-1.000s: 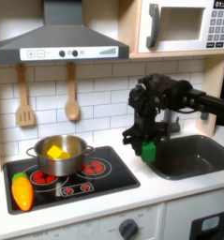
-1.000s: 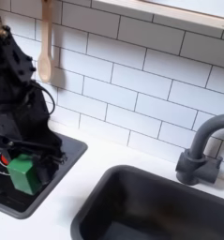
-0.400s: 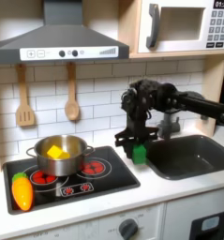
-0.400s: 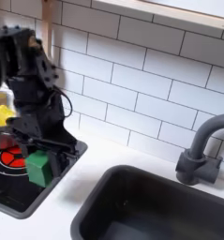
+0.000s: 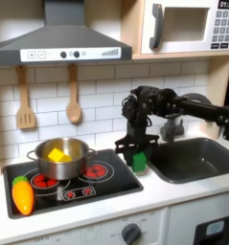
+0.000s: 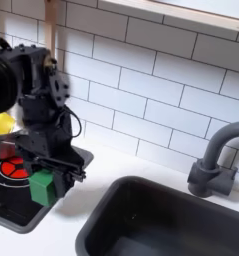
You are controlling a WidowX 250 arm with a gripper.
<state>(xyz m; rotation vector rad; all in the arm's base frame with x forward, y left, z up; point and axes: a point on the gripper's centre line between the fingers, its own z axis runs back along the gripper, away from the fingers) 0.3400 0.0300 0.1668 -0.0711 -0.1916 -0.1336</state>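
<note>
I had the gripper (image 5: 137, 153) clamped on the green block (image 5: 139, 160), jaws pinching it from both sides. In the first exterior view the block hung at the right edge of the black stovetop (image 5: 106, 187), between the burners and the sink (image 5: 197, 158). In the second exterior view the gripper (image 6: 46, 175) held the green block (image 6: 43, 187) over the stovetop (image 6: 16, 205) corner, just left of the sink (image 6: 161, 220); I couldn't tell whether the block touched the surface. The pot (image 5: 60, 158) with the yellow piece (image 5: 57, 153) sat on the left burner, well apart from the block. The carrot (image 5: 23, 194) lay at the stove's front-left corner. The faucet (image 6: 213, 160) stood at the second exterior view's right.
</note>
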